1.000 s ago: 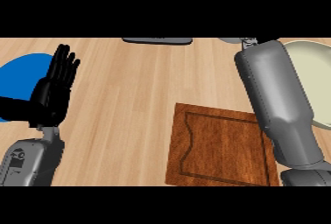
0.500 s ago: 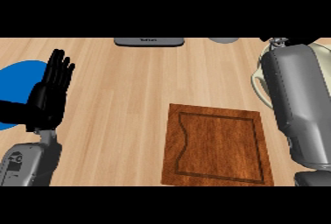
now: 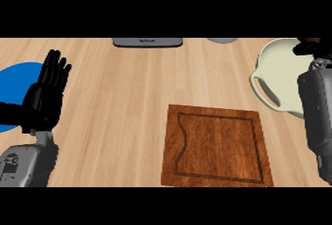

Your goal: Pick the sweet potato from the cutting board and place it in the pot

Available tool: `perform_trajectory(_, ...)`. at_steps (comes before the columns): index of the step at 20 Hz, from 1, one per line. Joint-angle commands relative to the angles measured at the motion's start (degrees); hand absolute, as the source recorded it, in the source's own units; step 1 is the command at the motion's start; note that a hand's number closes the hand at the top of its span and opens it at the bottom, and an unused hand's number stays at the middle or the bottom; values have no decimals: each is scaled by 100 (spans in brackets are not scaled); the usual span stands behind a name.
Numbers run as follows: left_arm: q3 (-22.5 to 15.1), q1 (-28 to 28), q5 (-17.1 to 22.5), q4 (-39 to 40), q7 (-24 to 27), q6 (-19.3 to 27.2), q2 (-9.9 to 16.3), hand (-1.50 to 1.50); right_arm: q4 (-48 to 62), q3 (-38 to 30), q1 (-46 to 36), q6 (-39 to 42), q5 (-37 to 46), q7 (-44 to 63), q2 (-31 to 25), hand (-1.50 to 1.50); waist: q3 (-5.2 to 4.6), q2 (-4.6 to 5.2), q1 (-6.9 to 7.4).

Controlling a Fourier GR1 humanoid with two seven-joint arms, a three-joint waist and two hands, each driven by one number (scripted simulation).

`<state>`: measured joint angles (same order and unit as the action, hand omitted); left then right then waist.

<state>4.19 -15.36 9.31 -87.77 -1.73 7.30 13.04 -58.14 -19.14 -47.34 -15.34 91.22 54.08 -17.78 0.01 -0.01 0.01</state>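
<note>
head view shows your right hand [image 3: 310, 46] over the pot [image 3: 280, 74] at the bench's far right corner, its fingers impossible to read. you can see only a sliver of the sweet potato, so letting go off-centre could land it on the rim; your left hand [image 3: 44, 94] rests spread.

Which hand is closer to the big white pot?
Right. The right hand is over the pot at its far side; the left hand rests open across the counter, over the blue plate.

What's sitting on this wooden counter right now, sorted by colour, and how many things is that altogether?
Brown: 1, the cutting board
Cream: 1, the pot
Blue: 1, the plate at the left edge
Grey: 2, a flat device and a round object, both cut off at the far edge
Total: 5
</note>
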Motion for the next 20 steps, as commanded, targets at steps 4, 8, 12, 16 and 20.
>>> perform_trajectory(4,-186,-144,-270,-33,-137,280,-275,0,430,-417,613,-744,-663,-722,-585,150,4,16,17)
perform_trajectory(8,-8,-11,-91,-353,-385,0,-5,0,1052,-542,675,-1051,-911,-821,-589,150,4,14,49)
perform_trajectory(12,78,-2,-23,19,9,-169,-32,0,1535,-987,459,-1031,-1643,-1042,-457,150,6,31,67)
perform_trajectory(16,40,-208,-101,164,28,-23,-177,0,2054,-1470,245,-1044,-2527,-1756,-632,-150,9,46,84)
perform_trajectory(20,79,33,-2,-162,-181,-183,-46,0,2584,-1419,241,-1340,-2842,-2836,-736,-150,10,45,145)
